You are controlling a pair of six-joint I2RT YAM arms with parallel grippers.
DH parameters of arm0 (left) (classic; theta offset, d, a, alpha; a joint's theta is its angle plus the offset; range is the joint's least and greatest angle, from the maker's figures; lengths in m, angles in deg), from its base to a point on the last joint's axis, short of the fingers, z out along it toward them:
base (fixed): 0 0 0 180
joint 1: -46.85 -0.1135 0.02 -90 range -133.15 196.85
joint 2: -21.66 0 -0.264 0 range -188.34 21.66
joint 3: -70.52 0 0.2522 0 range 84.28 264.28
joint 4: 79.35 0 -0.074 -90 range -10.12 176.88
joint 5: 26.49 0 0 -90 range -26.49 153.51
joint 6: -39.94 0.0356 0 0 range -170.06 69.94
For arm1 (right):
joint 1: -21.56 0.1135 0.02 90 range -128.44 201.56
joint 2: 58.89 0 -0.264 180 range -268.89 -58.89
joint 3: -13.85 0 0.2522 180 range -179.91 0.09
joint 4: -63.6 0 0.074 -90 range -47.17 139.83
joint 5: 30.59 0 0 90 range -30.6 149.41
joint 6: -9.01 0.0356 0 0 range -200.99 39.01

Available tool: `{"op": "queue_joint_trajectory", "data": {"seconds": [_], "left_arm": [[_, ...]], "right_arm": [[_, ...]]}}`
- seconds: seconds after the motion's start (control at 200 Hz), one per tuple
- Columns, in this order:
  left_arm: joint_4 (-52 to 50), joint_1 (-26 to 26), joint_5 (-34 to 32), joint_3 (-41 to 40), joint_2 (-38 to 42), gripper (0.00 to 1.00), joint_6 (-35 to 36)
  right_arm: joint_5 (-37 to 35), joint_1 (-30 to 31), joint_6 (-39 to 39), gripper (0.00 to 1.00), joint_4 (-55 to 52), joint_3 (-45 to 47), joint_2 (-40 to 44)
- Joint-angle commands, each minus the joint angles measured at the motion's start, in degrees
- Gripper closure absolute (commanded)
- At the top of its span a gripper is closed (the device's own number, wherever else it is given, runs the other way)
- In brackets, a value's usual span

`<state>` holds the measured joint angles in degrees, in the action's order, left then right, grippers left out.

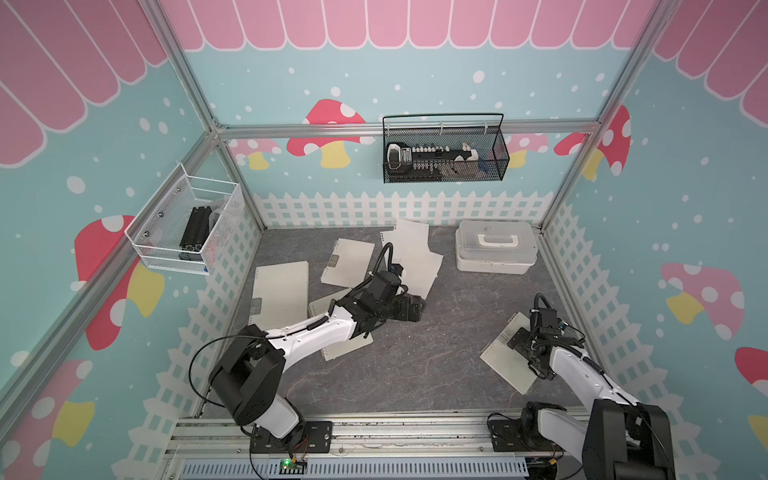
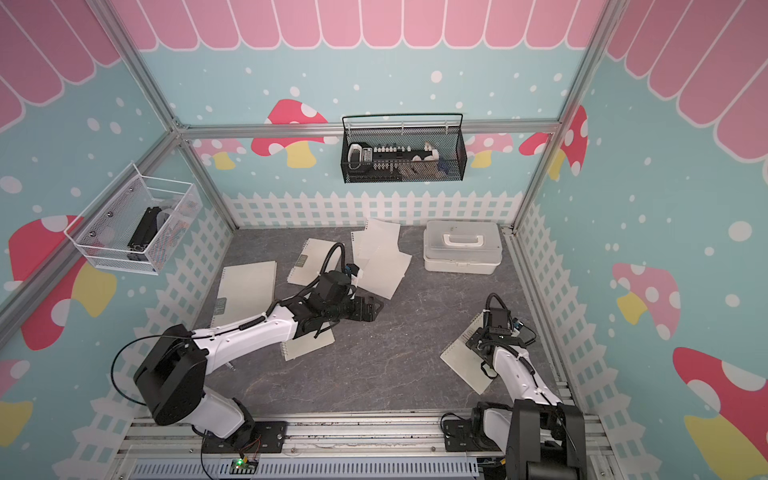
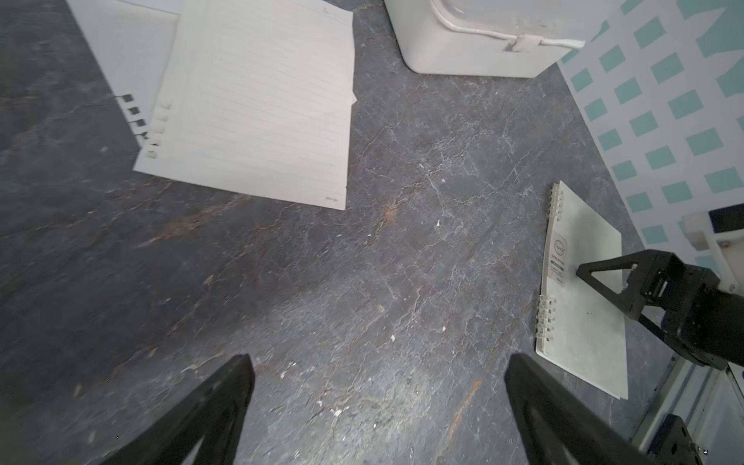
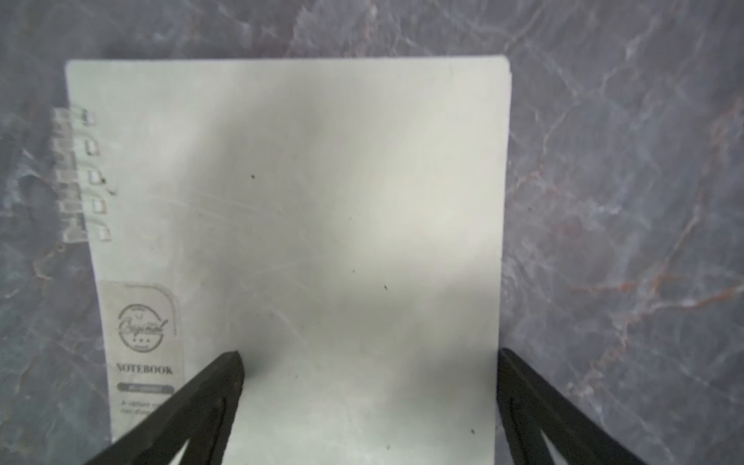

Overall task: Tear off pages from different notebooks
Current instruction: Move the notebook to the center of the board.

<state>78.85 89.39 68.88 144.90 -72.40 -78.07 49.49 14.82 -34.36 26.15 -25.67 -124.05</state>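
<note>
Now right gripper (image 4: 370,354) gapes wide, empty, over the notebook (image 4: 302,181) near the right wall (image 3: 664,120): one finger (image 4: 217,386) above the cover by its label (image 4: 143,342), other at the free edge. Left gripper (image 3: 378,358) wide, empty, above the table (image 3: 402,261); pages (image 3: 257,112) lie beyond, apart.

Even soft lighting, faint shadows, blurry wrist views, curved edges

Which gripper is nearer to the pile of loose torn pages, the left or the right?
Left. The left gripper hangs open over bare table just short of the loose pages; the right gripper is open above a closed notebook, well away from them.
</note>
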Motion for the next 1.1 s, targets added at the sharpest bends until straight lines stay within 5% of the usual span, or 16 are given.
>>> {"op": "queue_joint_trajectory", "data": {"seconds": [0.0, 0.175, 0.3, 0.595, 0.935, 1.091], "left_arm": [[2.2, 1.9, 2.9, 4.3, -3.3, 0.02, 1.4], [2.0, 2.0, 1.8, 5.3, -5.4, 0.03, 1.7], [1.3, 1.9, -1.1, 4.6, -5.0, 0.02, 2.2], [-2.4, 1.2, -5.8, 10.7, -12.9, 0.02, 4.8], [-4.7, 1.4, 1.2, 25.3, -28.4, 0.06, 4.8], [-2.5, 2.2, 4.6, 23.4, -29.1, 0.13, 1.5]], "right_arm": [[9.4, 0.1, 0.7, 0.01, 4.7, 2.6, -1.9], [17.9, 3.5, -5.4, 0.05, 12.8, 1.2, -8.1], [13.6, 12.1, -11.7, 0.05, 6.6, -8.0, -15.3], [16.2, 20.3, -15.7, 0.2, 7.2, -16.7, -24.8], [13.6, 20.8, -9.1, 0.34, 15.3, -9.4, -13.9], [16.5, 20.7, -10.8, 0.45, 17.8, -8.8, -14.9]]}}
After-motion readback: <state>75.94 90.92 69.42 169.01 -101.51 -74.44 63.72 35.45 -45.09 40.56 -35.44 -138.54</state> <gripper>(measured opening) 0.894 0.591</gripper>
